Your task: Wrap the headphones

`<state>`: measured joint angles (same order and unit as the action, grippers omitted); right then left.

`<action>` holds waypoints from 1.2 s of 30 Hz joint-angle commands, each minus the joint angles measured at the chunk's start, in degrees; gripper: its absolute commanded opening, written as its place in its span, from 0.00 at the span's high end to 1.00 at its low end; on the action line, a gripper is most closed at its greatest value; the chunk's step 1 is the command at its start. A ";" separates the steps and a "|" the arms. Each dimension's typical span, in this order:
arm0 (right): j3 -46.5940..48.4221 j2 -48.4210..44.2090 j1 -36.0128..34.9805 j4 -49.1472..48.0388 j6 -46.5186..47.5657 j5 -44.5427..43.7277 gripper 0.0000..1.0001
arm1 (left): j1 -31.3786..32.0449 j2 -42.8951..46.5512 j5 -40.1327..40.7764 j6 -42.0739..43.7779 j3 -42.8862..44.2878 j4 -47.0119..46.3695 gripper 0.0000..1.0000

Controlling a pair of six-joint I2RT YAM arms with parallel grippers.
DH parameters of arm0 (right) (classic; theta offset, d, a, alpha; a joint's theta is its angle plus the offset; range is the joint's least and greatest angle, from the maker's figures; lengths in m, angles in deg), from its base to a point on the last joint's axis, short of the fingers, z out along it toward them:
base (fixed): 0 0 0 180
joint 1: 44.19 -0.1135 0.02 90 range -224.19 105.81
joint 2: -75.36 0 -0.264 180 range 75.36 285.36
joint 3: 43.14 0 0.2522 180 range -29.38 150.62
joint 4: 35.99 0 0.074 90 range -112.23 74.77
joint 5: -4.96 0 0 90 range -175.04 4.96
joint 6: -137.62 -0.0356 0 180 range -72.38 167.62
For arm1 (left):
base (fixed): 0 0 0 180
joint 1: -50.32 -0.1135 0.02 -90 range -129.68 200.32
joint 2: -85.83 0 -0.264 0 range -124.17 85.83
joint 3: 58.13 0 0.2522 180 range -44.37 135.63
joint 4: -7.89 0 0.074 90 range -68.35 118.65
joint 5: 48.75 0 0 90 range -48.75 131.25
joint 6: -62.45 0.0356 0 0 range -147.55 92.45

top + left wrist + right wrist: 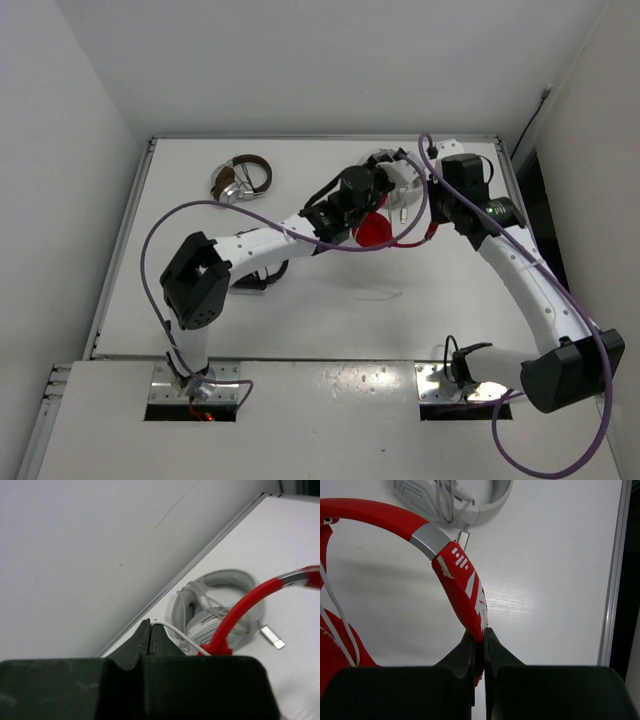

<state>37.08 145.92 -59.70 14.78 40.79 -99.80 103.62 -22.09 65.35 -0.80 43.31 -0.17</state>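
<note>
The red headphones [375, 231] hang just above the table's back middle, between my two grippers. In the right wrist view my right gripper [482, 632] is shut on the red headband [460, 580], below its silver slider. A red earcup [332, 652] and the thin white cable [335, 625] show at the left edge. In the left wrist view my left gripper [150, 624] is shut on the white cable [177, 634], which runs from the fingertips down to the headband's base [240, 612]. Seen from above, the left gripper [387, 198] and right gripper [437, 218] flank the headphones.
A white-grey pair of headphones [215, 602] lies right behind the red pair, its silver plug [273, 636] on the table. A brown-and-silver pair [242, 178] lies at the back left. The back wall and the table's right edge [615, 580] are close.
</note>
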 commanded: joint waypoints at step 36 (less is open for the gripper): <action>-2.74 -4.56 -2.51 -8.36 12.63 -9.23 1.00 | -27.02 13.96 -54.94 -2.92 0.48 29.80 0.77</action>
<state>34.02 143.54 -62.59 7.79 52.44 -105.77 78.87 -10.88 14.38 -5.17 43.88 27.68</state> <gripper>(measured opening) 0.024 0.228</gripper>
